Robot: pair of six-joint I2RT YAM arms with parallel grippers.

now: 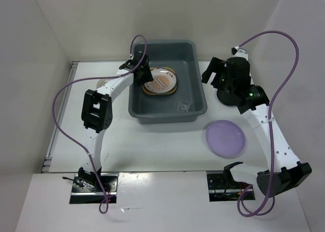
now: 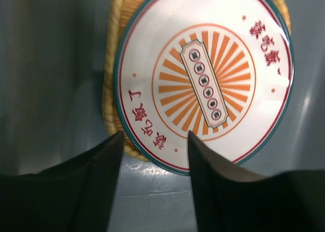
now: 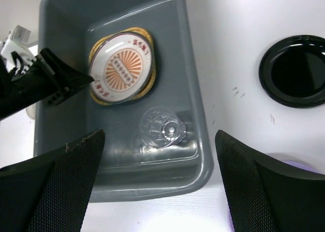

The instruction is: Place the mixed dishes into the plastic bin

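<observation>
The grey-blue plastic bin (image 1: 199,97) stands at the table's middle back. Inside it the sunburst plate (image 1: 161,81) lies on the bamboo tray (image 1: 173,90), and the clear glass cup (image 1: 183,106) sits at the near right corner. My left gripper (image 1: 142,72) hangs open and empty over the plate's left edge; the left wrist view shows the plate (image 2: 203,79), the tray (image 2: 112,90) and my gripper (image 2: 155,140). My right gripper (image 1: 213,74) is open and empty, high beside the bin's right wall. The lilac plate (image 1: 226,138) and the black dish (image 3: 297,72) lie on the table.
A small beige dish (image 1: 101,83) shows partly behind my left arm, left of the bin. The right wrist view looks down on the bin (image 3: 200,140), the cup (image 3: 163,126) and my left gripper (image 3: 61,82). White walls close in the table.
</observation>
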